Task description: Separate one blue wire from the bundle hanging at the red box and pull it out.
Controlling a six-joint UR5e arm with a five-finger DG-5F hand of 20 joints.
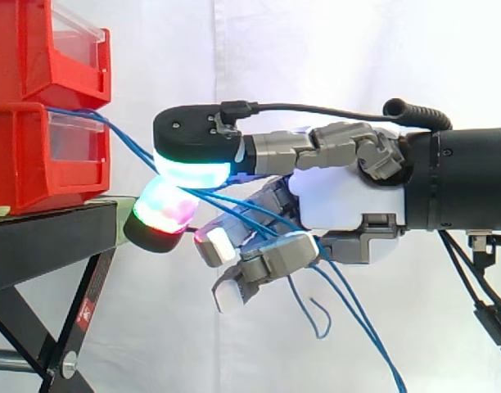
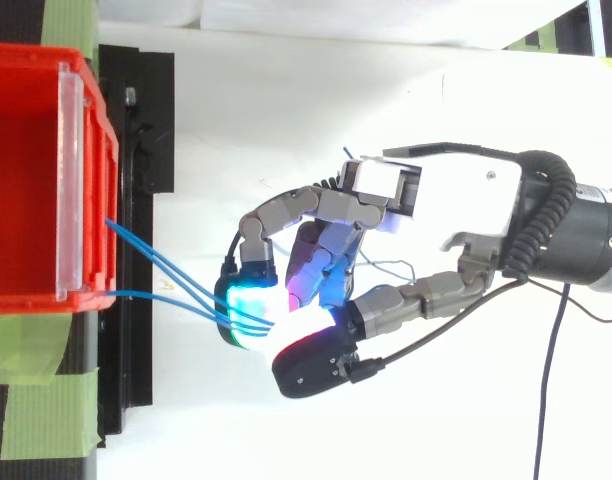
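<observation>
wires (image 1: pixel 132 146), thin and blue, come out between the two stacked red bins (image 1: pixel 38 155) and slant down to the hand (image 1: pixel 349 201), which sits just off the edge of the black stand (image 1: pixel 46 237). the hand is pinching them: two glowing pads (image 1: pixel 193 168), one above and one below, are pressed together on the strands. from above, about three seem to pass between the pads, though that's hard to tell. behind the palm the loose ends hang down.
</observation>
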